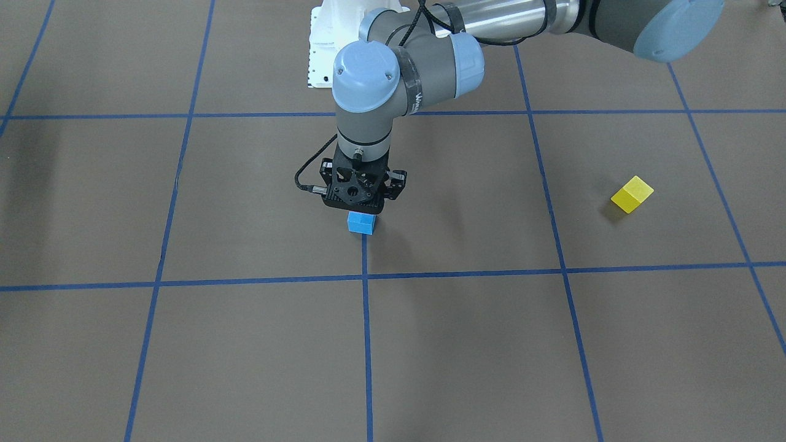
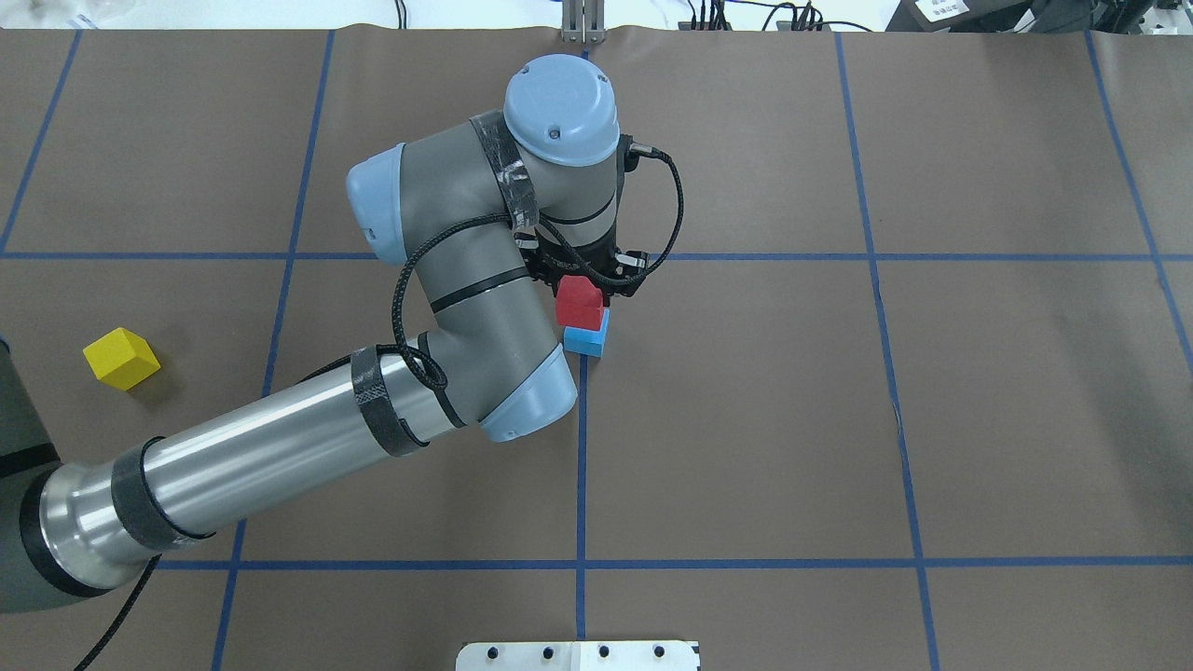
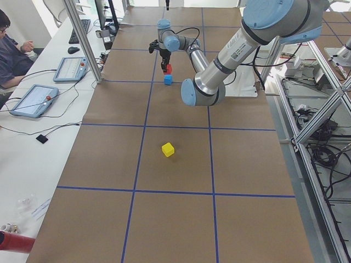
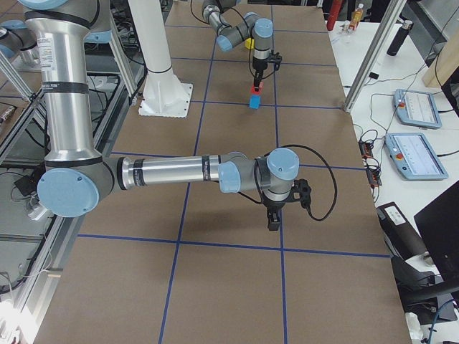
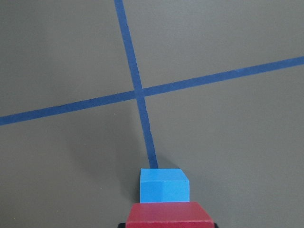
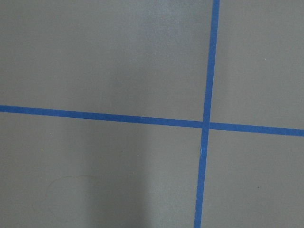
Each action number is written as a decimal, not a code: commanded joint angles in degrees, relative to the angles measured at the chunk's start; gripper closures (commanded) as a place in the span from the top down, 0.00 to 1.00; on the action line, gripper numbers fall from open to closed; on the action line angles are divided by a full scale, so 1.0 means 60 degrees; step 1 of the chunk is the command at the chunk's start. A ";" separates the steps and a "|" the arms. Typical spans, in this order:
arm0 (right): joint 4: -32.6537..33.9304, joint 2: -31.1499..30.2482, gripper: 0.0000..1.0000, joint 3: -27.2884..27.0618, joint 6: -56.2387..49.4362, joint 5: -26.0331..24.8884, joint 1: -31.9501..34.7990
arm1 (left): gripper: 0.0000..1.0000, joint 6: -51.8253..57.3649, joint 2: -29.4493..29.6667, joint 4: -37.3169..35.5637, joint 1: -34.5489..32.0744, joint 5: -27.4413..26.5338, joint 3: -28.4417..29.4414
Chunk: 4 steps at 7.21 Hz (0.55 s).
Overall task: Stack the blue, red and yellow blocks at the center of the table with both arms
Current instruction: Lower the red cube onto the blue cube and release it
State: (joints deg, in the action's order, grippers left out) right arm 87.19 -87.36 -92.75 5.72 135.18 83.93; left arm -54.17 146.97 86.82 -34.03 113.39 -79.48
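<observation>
Holding red block (image 2: 578,300) over blue block (image 1: 361,223) at centre.
Left gripper (image 1: 359,196) is clamping it; a skewed release could tip it off. Yellow block (image 1: 632,194) is sitting well apart; right gripper (image 4: 274,215): empty, cannot tell whether open or closed.

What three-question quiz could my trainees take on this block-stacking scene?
1. True or false: the yellow cube-shaped block lies alone on the table, well apart from the blue cube-shaped block.
2. Multiple choice: the left end effector grips A) the red cube-shaped block, B) a green ball, C) nothing.
3. Fill in: in the overhead view, the yellow cube-shaped block lies on the view's ____ side.

Key: 1 true; 2 A; 3 left.
</observation>
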 commanded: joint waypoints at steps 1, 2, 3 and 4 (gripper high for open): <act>0.0000 -0.0001 1.00 0.0005 0.0000 0.0000 0.0001 | 0.00 0.0019 -0.0018 0.0220 0.0003 -0.0002 0.0179; 0.0000 -0.0015 1.00 -0.0009 0.0000 0.0000 0.0001 | 0.00 0.0033 -0.0018 0.0382 0.0003 -0.0002 0.0311; 0.0000 -0.0044 1.00 -0.0010 0.0000 0.0000 0.0001 | 0.00 0.0019 -0.0018 0.0383 0.0003 -0.0002 0.0312; 0.0000 -0.0045 1.00 -0.0010 0.0000 0.0000 0.0001 | 0.00 0.0019 -0.0018 0.0398 0.0017 -0.0002 0.0356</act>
State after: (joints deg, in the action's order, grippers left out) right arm 87.19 -87.55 -92.80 5.71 135.18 83.94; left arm -54.03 146.87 88.98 -33.98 113.38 -77.68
